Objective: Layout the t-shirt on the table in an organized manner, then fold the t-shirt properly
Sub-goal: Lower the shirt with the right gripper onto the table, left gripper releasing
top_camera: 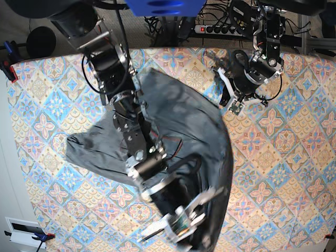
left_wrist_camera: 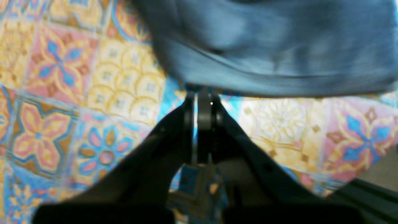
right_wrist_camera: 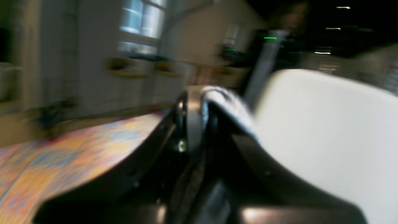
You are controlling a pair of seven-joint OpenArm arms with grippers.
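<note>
Jaws of both grippers are closed, but only the right one is pinching the t-shirt point(top_camera: 178, 121) edge above the table point(top_camera: 283, 157).

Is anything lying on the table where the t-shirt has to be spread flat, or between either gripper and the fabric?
Nothing visible blocks it. The t-shirt is the only thing on the table. The left gripper is shut right at its edge; the right gripper is shut over its lower corner.

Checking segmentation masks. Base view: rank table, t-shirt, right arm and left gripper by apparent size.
1. table, spans nearly the whole frame.
2. t-shirt.
3. right arm; it overlaps the shirt and sits nearer the camera, so its size is inflated.
4. left gripper, clearly smallest.
</note>
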